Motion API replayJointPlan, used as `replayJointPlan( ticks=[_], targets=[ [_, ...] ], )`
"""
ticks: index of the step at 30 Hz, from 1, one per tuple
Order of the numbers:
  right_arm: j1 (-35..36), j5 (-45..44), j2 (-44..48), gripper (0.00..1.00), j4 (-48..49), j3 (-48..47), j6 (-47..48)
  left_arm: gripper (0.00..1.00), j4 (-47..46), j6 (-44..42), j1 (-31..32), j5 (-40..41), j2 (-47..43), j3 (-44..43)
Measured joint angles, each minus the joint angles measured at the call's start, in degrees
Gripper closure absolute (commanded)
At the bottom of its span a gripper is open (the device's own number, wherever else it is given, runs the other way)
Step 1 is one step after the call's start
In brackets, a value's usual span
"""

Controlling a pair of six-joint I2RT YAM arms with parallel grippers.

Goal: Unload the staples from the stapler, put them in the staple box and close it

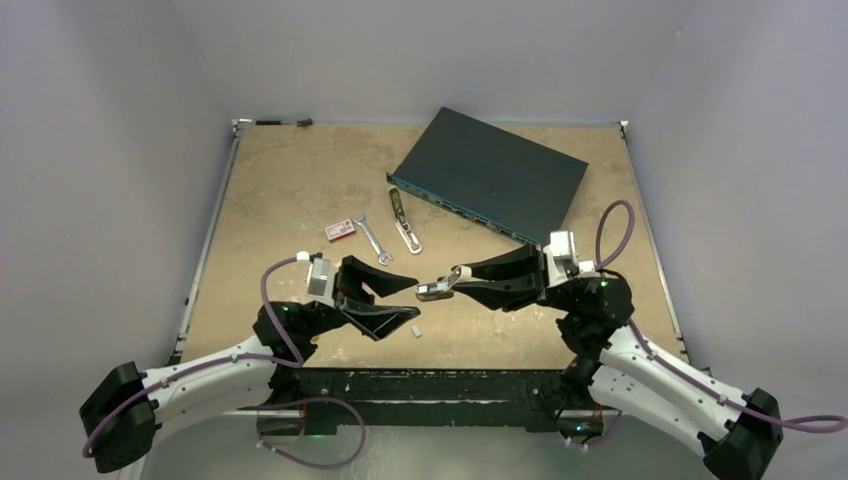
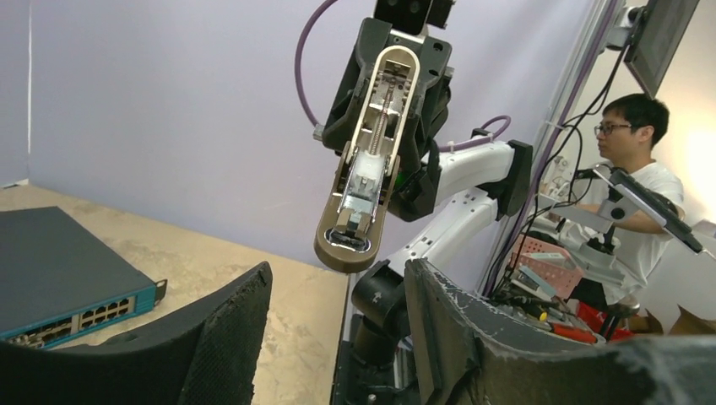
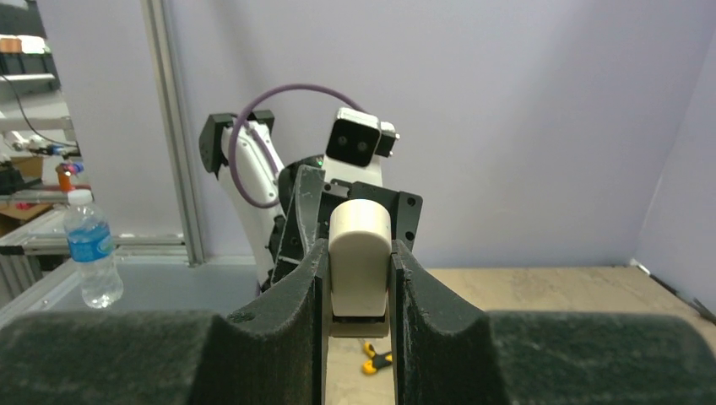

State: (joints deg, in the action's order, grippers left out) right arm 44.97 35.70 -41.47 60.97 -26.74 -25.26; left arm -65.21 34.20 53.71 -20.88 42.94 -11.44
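My right gripper (image 1: 452, 283) is shut on the stapler (image 1: 432, 291) and holds it above the table's near middle. In the right wrist view the stapler's pale rounded end (image 3: 359, 245) sits clamped between the two pads. The left wrist view shows the stapler (image 2: 367, 169) hinged open, with its metal channel and spring facing that camera. My left gripper (image 1: 412, 300) is open just left of the stapler's tip, its fingers (image 2: 228, 329) spread wide with nothing between them. A small pale piece (image 1: 417, 328) lies on the table below the left gripper. I cannot tell whether it is staples.
A dark network switch (image 1: 490, 172) lies at the back right. A silver wrench (image 1: 372, 238), a red-and-white small box (image 1: 341, 230) and a pale bar-shaped item with a metal strip (image 1: 405, 222) lie in the middle of the table.
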Motion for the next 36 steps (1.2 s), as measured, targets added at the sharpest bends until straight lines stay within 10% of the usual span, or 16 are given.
replayJointPlan(
  ticks=[18,36],
  targets=[
    [0.0,-4.6,1.1,1.00,-43.0,-13.8,17.0,0.34,33.8,-13.4,0.0,7.9,-18.9,-7.5],
    [0.0,-15.4,-21.2,1.00,-72.9,-22.6,17.8,0.34,57.0,-23.3,0.0,21.6,-28.7,-13.9]
  ],
)
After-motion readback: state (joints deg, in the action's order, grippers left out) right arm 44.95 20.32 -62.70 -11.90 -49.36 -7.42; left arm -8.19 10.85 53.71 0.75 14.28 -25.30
